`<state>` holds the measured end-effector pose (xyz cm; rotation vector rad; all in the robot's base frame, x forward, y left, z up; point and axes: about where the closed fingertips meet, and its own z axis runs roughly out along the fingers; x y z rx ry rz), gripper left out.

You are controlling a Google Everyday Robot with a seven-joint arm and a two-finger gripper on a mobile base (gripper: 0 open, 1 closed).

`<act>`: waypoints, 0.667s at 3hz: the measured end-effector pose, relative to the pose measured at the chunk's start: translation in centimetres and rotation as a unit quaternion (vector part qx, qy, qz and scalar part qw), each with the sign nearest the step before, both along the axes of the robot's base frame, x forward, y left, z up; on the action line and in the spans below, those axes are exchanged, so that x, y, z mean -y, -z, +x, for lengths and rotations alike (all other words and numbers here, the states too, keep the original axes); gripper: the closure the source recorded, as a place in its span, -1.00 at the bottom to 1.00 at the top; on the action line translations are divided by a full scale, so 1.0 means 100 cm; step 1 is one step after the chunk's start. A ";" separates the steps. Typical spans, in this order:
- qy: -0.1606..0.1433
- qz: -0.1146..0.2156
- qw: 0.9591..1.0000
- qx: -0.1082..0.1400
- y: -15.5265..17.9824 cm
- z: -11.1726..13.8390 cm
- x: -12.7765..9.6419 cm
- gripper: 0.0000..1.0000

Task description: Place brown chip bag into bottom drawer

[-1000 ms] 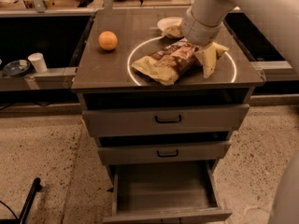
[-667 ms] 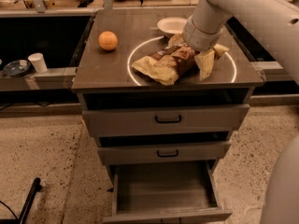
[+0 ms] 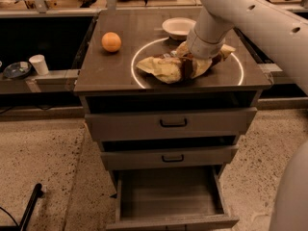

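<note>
The brown chip bag (image 3: 169, 67) lies on the cabinet top (image 3: 115, 66) inside a white circle, its pale tan end pointing left and its dark brown middle under the arm. My gripper (image 3: 195, 57) is down on the bag's right part, hidden by the white wrist. The bottom drawer (image 3: 168, 196) is pulled open below the cabinet, its floor bare. The two upper drawers (image 3: 171, 124) with black handles are closed.
An orange (image 3: 111, 41) sits at the top's left. A white bowl (image 3: 178, 28) stands behind the bag. A white cup (image 3: 38, 64) and a dark dish (image 3: 16, 70) sit on a low ledge at the left. My white arm (image 3: 250, 18) crosses the right side.
My arm has shifted lower over the bag. The bag lies flatter, with its right end tucked under the wrist. The view has not moved.
</note>
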<state>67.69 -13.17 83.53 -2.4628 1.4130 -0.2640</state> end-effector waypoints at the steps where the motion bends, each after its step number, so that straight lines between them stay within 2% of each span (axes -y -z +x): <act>1: 0.001 0.000 1.000 0.000 0.000 0.000 0.000 0.89; 2: 0.000 0.000 1.000 0.000 0.000 0.000 0.000 1.00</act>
